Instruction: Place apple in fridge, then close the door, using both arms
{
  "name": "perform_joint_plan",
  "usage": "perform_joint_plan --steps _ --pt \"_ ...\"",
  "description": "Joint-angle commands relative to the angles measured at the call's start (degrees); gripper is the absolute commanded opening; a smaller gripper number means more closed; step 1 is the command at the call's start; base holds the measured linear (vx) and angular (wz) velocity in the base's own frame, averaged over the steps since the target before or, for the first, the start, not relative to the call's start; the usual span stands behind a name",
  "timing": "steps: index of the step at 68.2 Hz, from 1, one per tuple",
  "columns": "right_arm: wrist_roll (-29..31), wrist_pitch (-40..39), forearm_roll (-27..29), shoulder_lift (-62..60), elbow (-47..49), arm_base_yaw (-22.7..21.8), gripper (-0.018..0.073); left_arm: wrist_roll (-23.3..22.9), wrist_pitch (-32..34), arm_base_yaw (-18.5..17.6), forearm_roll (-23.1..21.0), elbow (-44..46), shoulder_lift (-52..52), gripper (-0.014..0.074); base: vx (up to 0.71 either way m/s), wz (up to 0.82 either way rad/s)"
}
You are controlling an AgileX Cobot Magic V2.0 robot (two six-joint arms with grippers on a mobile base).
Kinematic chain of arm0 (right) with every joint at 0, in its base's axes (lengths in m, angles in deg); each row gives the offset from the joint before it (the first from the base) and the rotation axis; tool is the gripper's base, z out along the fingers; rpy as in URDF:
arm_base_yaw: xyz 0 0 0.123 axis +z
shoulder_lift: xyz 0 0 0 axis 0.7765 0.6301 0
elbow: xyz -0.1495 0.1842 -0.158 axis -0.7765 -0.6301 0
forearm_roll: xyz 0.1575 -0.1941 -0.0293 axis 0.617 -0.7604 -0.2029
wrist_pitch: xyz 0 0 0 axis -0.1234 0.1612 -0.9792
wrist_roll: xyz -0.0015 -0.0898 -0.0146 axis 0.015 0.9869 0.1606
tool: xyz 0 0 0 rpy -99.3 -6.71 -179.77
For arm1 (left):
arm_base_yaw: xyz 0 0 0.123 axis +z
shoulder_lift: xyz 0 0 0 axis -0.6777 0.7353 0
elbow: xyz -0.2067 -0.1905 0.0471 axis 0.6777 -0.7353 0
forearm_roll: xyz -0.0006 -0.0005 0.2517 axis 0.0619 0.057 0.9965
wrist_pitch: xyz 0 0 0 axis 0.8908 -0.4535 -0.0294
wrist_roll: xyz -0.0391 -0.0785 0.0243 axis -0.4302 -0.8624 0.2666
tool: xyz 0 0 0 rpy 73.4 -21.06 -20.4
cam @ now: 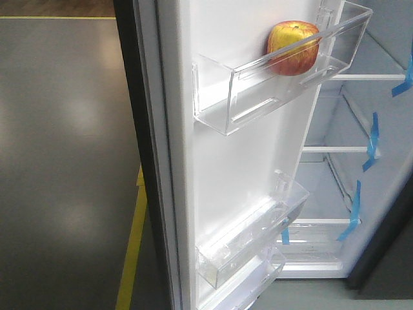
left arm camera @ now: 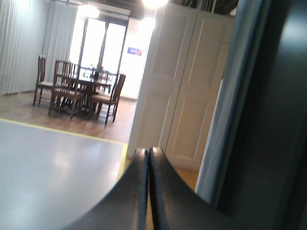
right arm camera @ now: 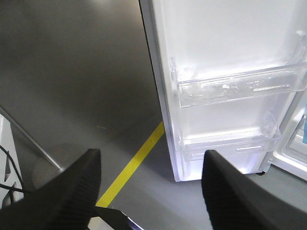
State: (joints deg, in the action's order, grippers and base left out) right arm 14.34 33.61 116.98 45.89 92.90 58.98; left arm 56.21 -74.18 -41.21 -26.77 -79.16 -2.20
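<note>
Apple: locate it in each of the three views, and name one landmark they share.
Front view: apple at upper right, in the top door bin.
Left wrist: not in view.
Right wrist: not in view; only the two lower bins show, without it.
Shared landmark: the yellow floor line.

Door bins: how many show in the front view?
3. The top bin holds the apple; the middle bin is well below it; the bottom bin sits just underneath, partly cropped.
</note>
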Motion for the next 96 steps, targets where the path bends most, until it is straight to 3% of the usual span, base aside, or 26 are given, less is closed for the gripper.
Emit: perform_joint_plan --steps 1,7,18,27,37,60,69,96 --pt "0.58 -0.01 1.50 1.11 1.04 -0.02 0.0433 -0.56 -0.46 -0.38 0.16 8.28 3.35 -0.0006 0.00 0.00" --pt "0.58 -0.01 1.50 1.11 1.04 -0.02 0.0433 0.72 -7.40 -0.38 1.04 15.50 9.08 -0.0006 0.00 0.00" --pt "0.58 0.04 1.50 1.11 1.04 -0.02 0.0433 5.37 -28.02 -0.38 1.94 29.60 22.97 -0.0006 0.00 0.00" --pt "0.58 0.21 1.50 1.11 1.04 -0.02 0.0433 9.31 -39.14 -0.38 1.94 39.14 34.95 -0.0006 0.00 0.00" --pt "0.58 0.21 1.50 1.11 1.04 -0.02 0.0433 10.15 -44.35 -0.38 1.94 46.60 45.58 -0.0006 0.00 0.00" --pt "0.58 0.21 1.50 1.11 1.04 -0.02 0.0433 14.96 -47.09 -0.38 0.41 55.41 64.21 -0.0006 0.00 0.00" --pt "0.58 0.21 1.50 1.11 1.04 -0.02 0.0433 21.93 -47.67 -0.38 -6.40 58.15 70.98 -0.0006 0.00 0.00" --pt "0.58 0.21 1.50 1.11 1.04 -0.02 0.0433 45.43 -49.01 -0.38 -35.10 68.26 88.08 -0.0006 0.00 0.00"
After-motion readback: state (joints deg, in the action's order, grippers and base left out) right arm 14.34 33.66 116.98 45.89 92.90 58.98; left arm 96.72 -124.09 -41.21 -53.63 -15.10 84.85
